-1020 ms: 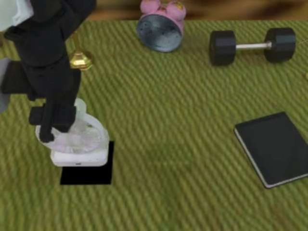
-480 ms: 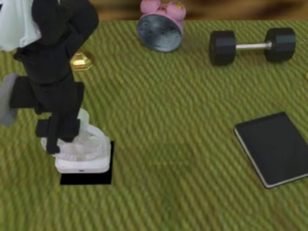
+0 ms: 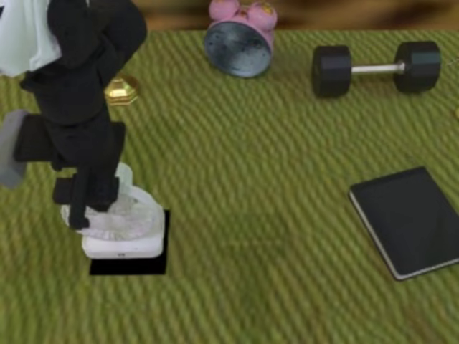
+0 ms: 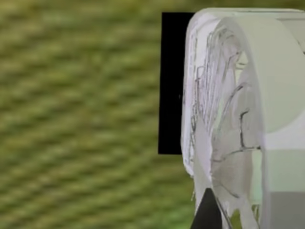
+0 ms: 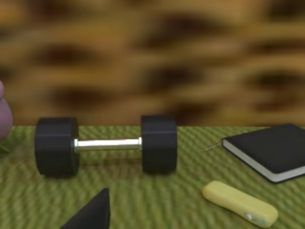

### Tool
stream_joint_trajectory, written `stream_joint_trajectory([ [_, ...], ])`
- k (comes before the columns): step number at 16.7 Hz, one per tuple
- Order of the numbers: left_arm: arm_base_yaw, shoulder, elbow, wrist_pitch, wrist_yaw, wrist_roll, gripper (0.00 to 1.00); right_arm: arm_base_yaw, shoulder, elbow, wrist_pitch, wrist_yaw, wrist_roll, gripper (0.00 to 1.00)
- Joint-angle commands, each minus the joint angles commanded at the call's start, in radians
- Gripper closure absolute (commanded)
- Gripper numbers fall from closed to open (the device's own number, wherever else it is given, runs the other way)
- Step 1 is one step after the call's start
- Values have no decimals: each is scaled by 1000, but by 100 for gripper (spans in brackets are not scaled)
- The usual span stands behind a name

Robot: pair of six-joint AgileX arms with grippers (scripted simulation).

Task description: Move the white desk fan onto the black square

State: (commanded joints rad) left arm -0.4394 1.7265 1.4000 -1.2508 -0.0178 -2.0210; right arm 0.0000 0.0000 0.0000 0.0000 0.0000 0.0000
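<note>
The white desk fan (image 3: 133,223) stands at the table's left with its base over the far part of the black square (image 3: 129,267). A strip of the square shows along the near side and the right side of the base. My left gripper (image 3: 87,204) comes down from above and is shut on the fan's round grilled head. In the left wrist view the fan (image 4: 238,109) fills the right part of the frame, with the black square (image 4: 170,81) beside it and one dark fingertip (image 4: 207,215) against the grille. My right gripper (image 5: 95,212) is out of the top view, parked low near the dumbbell.
A pink alarm clock (image 3: 240,39) and a black dumbbell (image 3: 376,68) lie at the back. A gold object (image 3: 122,91) sits behind the left arm. A dark book (image 3: 409,222) lies at the right. The right wrist view shows a yellow bar (image 5: 240,202).
The left arm carried the fan toward the table's near edge and onto the black square. Over the last half second nothing has visibly moved.
</note>
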Motion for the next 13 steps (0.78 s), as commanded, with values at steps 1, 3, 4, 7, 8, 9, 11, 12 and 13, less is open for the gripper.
stream_joint_trajectory([
  [1,0,0,0,0,0,0,47,0,0,0,0,0,0,0],
  [3,0,0,0,0,0,0,32,0,0,0,0,0,0,0],
  [4,0,0,0,0,0,0,25,0,0,0,0,0,0,0],
  [7,0,0,0,0,0,0,2,0,0,0,0,0,0,0],
  [8,0,0,0,0,0,0,0,0,0,0,0,0,0,0],
  [9,0,0,0,0,0,0,0,0,0,0,0,0,0,0],
  [11,0,0,0,0,0,0,0,0,0,0,0,0,0,0],
  [12,0,0,0,0,0,0,0,0,0,0,0,0,0,0],
  [13,0,0,0,0,0,0,0,0,0,0,0,0,0,0],
])
